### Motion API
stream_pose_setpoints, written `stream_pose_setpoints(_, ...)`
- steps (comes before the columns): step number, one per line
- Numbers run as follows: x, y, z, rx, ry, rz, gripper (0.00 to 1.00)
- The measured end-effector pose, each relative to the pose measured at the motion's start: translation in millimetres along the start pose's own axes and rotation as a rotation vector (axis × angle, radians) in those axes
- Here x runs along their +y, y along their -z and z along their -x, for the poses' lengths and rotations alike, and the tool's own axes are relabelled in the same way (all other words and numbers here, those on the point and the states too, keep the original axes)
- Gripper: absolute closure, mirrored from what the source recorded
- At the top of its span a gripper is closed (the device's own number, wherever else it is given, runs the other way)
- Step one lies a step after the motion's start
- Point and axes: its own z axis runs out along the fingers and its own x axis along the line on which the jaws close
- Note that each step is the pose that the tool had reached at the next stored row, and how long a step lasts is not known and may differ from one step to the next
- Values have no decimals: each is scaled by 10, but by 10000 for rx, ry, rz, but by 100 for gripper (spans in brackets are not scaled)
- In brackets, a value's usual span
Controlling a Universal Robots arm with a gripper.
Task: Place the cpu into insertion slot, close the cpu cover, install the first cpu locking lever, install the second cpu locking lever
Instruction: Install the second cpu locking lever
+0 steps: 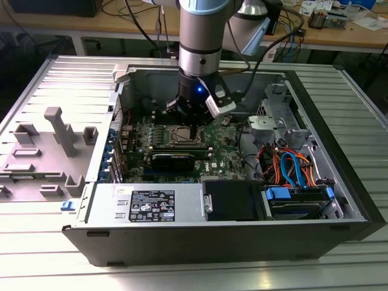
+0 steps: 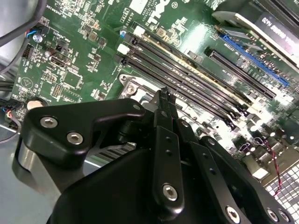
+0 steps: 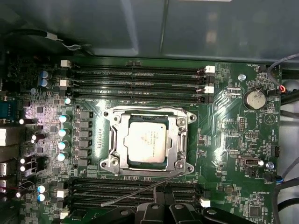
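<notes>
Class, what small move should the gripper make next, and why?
Probably push the loose lever down to lock it: the chip is seated and the cover lies flat around it, but that lever angles free beside the gripper.
</notes>
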Motion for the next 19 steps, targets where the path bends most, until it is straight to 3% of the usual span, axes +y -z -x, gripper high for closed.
stream_pose_setpoints(7, -57, -3, -76, -2, 63, -1, 89)
stream_pose_setpoints(15, -55, -7, -243, -9, 350, -2, 89)
stream_pose_setpoints(19, -55, -16, -248, 91, 511, 21, 89)
